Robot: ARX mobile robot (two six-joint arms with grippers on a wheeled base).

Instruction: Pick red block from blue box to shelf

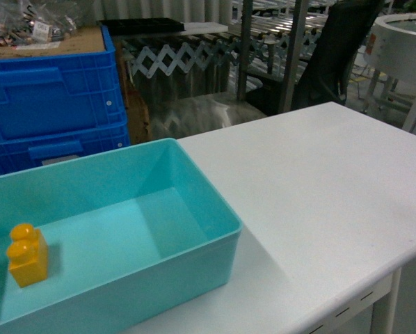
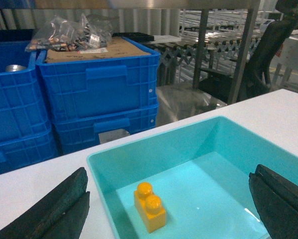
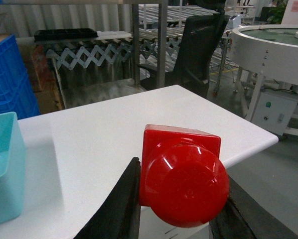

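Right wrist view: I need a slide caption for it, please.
Right gripper holds the red block, stud toward the camera, over the white table, clear of the blue box.

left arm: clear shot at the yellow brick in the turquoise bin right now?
Probably yes. The left gripper is open above the bin, its fingers either side of the yellow brick, which stands alone on the bin floor with nothing over it.

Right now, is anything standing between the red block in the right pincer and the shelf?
The right pincer holds the red block above the white table. Toward the shelf, only the black chair stands near the path, beside the steel post.
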